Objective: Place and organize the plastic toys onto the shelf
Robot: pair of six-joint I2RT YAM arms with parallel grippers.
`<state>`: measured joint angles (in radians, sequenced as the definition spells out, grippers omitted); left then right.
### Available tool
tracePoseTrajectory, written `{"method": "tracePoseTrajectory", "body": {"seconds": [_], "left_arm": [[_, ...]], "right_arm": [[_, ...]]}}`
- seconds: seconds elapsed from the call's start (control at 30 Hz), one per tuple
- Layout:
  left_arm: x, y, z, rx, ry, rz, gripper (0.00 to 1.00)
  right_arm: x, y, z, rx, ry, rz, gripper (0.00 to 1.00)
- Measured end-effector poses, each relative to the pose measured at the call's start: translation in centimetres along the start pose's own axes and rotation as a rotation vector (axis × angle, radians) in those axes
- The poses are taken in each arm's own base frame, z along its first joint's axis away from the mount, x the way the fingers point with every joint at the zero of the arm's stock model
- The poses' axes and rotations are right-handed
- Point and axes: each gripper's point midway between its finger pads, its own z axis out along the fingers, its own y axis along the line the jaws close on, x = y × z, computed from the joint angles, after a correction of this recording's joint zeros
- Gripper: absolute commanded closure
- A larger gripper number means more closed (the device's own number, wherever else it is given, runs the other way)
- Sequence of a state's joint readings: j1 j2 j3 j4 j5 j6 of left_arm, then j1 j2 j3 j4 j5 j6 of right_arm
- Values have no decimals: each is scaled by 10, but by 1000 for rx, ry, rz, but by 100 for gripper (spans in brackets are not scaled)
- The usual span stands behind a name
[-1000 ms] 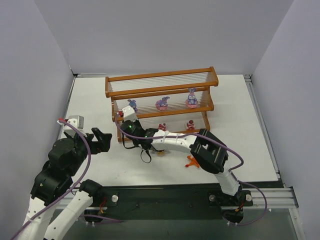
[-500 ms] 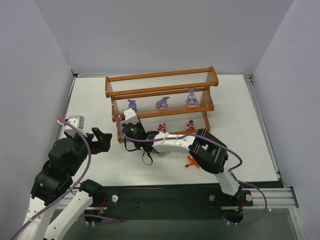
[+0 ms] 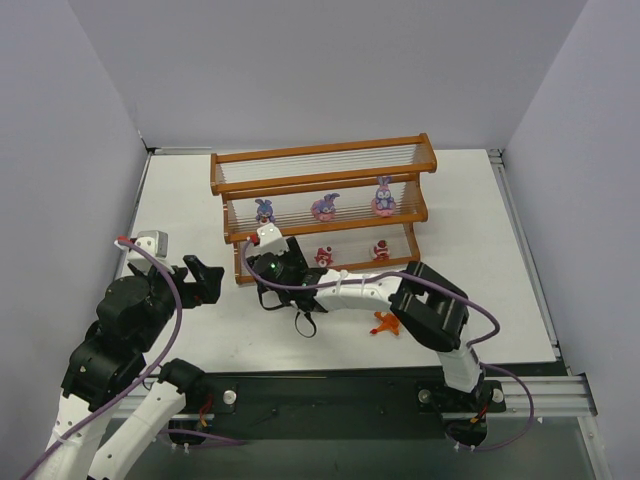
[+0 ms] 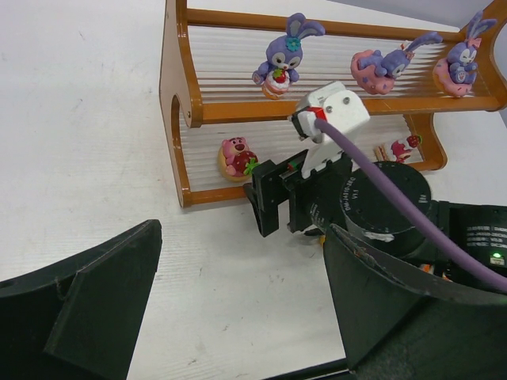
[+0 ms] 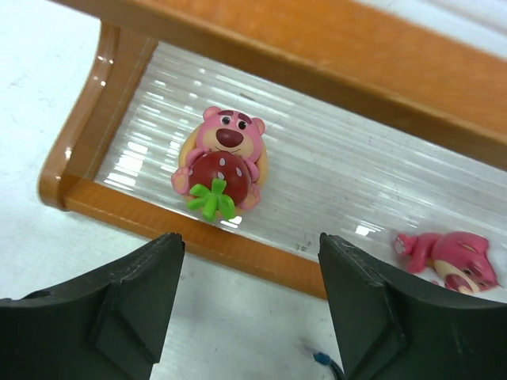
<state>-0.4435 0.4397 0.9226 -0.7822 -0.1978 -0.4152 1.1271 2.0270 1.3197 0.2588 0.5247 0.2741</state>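
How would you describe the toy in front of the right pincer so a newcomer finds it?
Go to the orange-brown shelf, lowest tier, left end. A pink bear sits there facing out, hugging a red strawberry with a green leaf. Its nearest neighbour, another pink toy, lies tipped sideways further right.

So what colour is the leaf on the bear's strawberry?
Bright green leaf on the bear; clearest in the right wrist view.

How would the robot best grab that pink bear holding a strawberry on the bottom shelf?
Probably across the pink bear's round sides, coming from the shelf's open front: the tier above blocks a top approach, and the open right gripper faces it.
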Motion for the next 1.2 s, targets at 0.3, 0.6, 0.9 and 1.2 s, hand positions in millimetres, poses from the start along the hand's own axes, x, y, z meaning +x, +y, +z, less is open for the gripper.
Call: {"method": "tracePoseTrajectory", "body": {"seconds": [0.3, 0.6, 0.9, 1.2], "left_arm": [[-5, -2, -3, 13, -28, -7, 7], [-6, -3, -2, 33, -71, -32, 7], [0, -6, 3, 47, -55, -48, 7], [0, -6, 3, 47, -55, -59, 7]], "right_arm": [[-37, -10, -60, -26, -44, 141, 26], [45, -65, -107, 89, 175, 257, 26], [87, -79, -103, 180, 281, 251, 26], [84, -75, -98, 177, 271, 257, 28]]}}
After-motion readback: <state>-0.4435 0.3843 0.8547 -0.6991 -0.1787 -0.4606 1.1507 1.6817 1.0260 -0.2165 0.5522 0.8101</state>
